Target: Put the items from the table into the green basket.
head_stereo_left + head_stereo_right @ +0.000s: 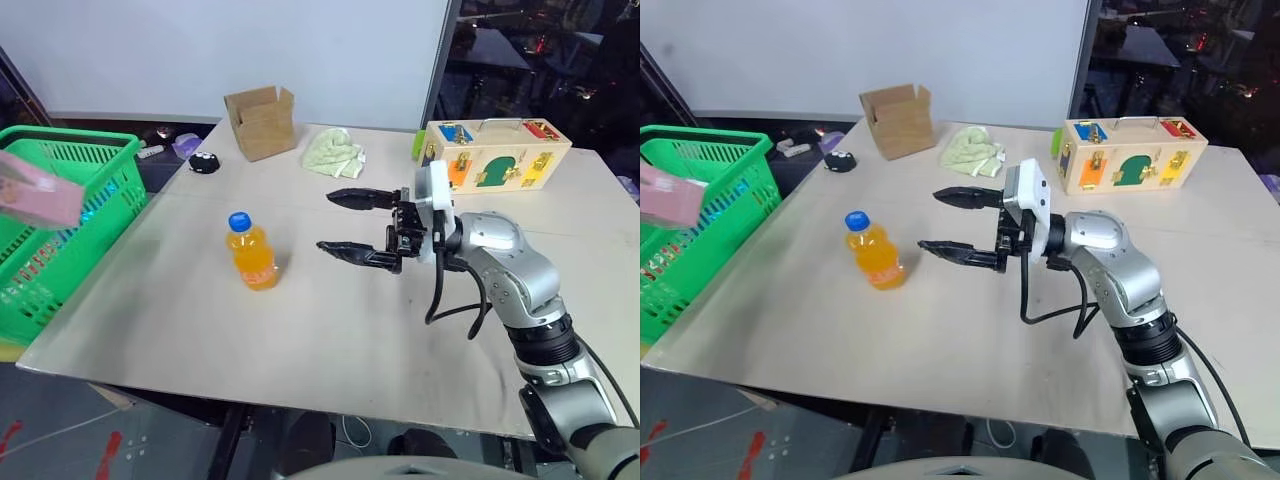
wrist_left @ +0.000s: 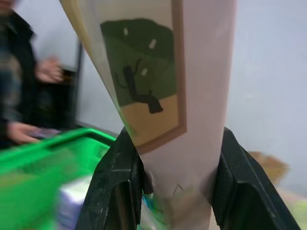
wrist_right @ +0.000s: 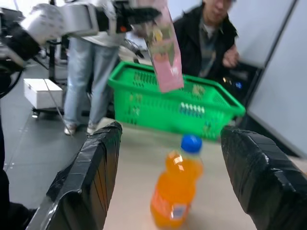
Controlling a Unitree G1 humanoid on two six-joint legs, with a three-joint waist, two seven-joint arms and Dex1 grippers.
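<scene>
Carton (image 3: 164, 45), long and pink, is clamped between the left gripper (image 2: 175, 191) fingers and hangs above the green basket (image 1: 95, 150), which stands off the left edge of the table (image 1: 330, 330). To finish well, it should go lower inside the rim before the fingers let go. Right gripper (image 1: 345, 225) waits with spread, empty fingers near the orange bottle (image 1: 251, 252), which stands upright toward the left part of the beige top. Cardboard box (image 1: 262, 121), green cloth (image 1: 334, 153) and wooden latch box (image 1: 495, 152) sit along the far edge; people stand behind the basket.
</scene>
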